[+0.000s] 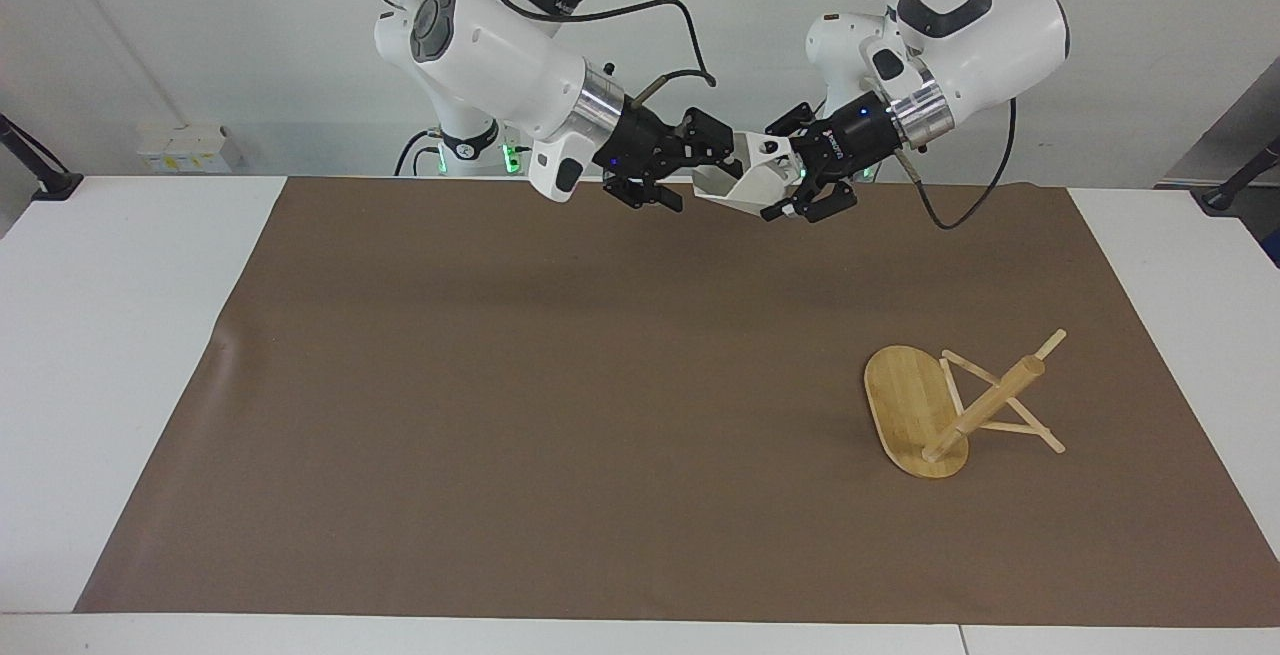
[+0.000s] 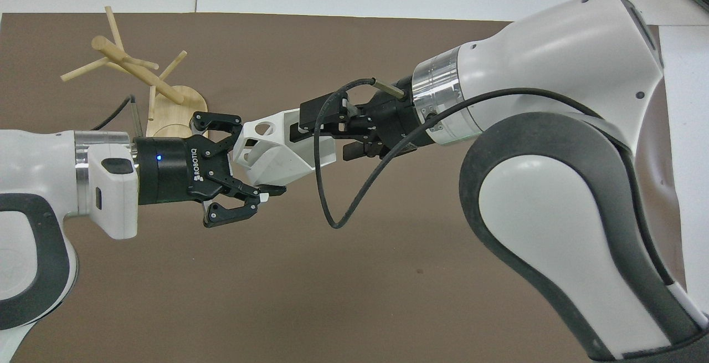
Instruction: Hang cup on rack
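the mat (image 1: 560,415) fills the lower and middle part of the facing view, brown, spread over a white table (image 1: 110,335). lower right of that view: the rack (image 1: 955,405) stands upright on the mat, its oval base (image 1: 905,405) flat and its post (image 1: 985,407) pointing up, with thin pegs sticking out around it. in the overhead view the rack (image 2: 135,83) appears at upper left. upper centre of the facing view, over the mat's edge nearest the robots: the cup (image 1: 752,183) hangs in the air between both grippers, tilted on its side, mouth toward the right arm. the left gripper (image 1: 800,190) comes in from the upper right of that view, fingers pinching the cup at its handle end; the round hole of the handle shows just beside them. the right gripper (image 1: 700,170) comes in from the upper left, fingers spread wide on either side of the cup's rim. in the overhead view, at centre, the cup (image 2: 277,149) sits between the left gripper (image 2: 249,155) and the right gripper (image 2: 327,133).
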You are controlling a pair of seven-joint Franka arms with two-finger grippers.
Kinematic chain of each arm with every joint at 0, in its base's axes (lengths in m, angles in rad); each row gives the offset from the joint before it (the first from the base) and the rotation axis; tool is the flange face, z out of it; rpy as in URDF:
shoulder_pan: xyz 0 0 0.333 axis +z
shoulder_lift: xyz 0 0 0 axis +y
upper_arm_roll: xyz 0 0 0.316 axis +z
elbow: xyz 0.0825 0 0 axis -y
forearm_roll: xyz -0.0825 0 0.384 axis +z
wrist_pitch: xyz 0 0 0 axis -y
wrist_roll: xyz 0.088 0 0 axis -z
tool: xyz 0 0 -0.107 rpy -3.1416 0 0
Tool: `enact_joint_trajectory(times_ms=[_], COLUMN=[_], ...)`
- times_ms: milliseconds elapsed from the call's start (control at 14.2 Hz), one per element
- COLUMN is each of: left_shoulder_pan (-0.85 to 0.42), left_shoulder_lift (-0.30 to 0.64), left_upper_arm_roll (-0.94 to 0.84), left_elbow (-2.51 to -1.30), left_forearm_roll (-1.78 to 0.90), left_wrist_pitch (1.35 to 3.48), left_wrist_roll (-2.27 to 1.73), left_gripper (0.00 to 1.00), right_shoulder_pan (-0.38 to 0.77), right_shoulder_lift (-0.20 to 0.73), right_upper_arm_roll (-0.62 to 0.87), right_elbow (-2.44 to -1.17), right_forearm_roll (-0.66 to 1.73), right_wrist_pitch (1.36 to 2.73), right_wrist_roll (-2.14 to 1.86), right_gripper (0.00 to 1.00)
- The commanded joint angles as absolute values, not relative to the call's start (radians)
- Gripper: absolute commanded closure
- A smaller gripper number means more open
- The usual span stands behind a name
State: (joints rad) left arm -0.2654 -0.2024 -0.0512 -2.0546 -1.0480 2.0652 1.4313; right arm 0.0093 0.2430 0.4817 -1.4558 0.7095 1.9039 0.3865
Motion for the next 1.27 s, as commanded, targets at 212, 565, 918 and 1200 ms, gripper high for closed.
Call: enact_joint_trajectory(times_ms=[212,565,918,1200], left_shoulder_pan=[-0.223,-0.225,-0.236,-0.259], left_shoulder_lift=[-0.242,-0.236,-0.226,-0.195], left_upper_arm_roll=[-0.051,-0.052,-0.055,-0.072], left_elbow=[-2.117,-2.132,-2.132,-2.117], left_forearm_roll=[-1.022,-0.859,-0.607,-0.375], left_wrist_pitch=[2.081,2.181,2.221,2.241], left_wrist_roll=[1.439,1.267,0.882,0.558], left_gripper=[1.0,1.0,1.0,1.0], right_shoulder_pan=[0.0,0.0,0.0,0.0], right_shoulder_lift=[0.206,0.183,0.16,0.135], right_upper_arm_roll=[0.462,0.397,0.342,0.229], right_elbow=[-1.454,-1.456,-1.457,-1.466], right_forearm_roll=[0.536,0.419,0.227,0.115], right_wrist_pitch=[1.916,1.934,1.924,1.913], right_wrist_roll=[0.368,0.227,0.21,0.207], right_gripper=[0.0,0.0,0.0,0.0])
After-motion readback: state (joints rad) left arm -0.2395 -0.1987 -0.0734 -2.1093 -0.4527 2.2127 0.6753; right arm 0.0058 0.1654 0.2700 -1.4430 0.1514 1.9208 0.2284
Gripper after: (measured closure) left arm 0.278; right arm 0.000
